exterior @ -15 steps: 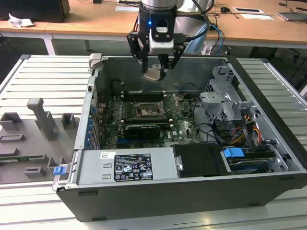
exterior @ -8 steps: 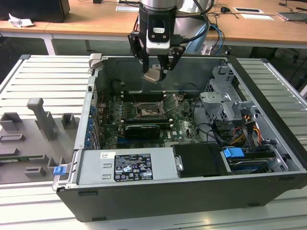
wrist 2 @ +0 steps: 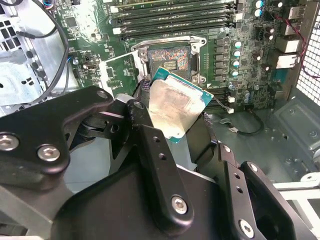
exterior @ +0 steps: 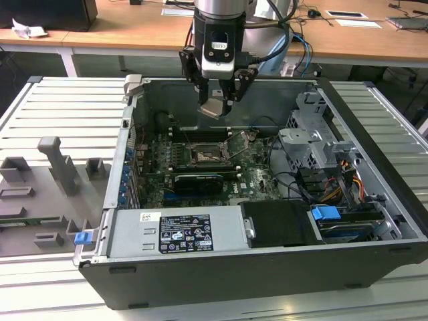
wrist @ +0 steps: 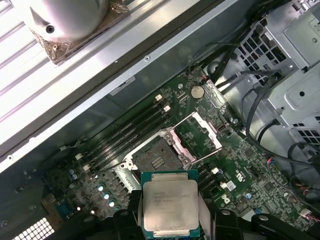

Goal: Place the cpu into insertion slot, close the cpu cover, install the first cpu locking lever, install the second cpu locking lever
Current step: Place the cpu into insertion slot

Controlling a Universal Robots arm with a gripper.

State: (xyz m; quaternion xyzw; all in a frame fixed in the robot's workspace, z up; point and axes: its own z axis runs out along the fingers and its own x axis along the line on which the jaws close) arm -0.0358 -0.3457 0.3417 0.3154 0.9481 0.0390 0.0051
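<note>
My gripper [exterior: 217, 100] hangs above the open computer case, shut on the cpu [exterior: 214, 108], a flat silvery square chip with a green edge. In both wrist views the cpu [wrist 2: 177, 104] [wrist: 170, 205] sits between the black fingers [wrist 2: 155, 150], tilted, well above the board. Below it lies the insertion slot [exterior: 204, 158] [wrist 2: 169, 60] [wrist: 156, 159], a dark open square socket on the green board. The cpu cover [wrist: 200, 133] [exterior: 242, 146], a silver frame with a square window, stands swung open beside the slot.
Long black memory slots [wrist 2: 170, 17] run beside the socket. A black graphics card [exterior: 197, 182] lies nearer the case front, next to the grey power supply [exterior: 177, 232]. Drive cages and cables [exterior: 314, 154] take up the exterior view's right. Grey fixtures [exterior: 57, 174] stand outside the case.
</note>
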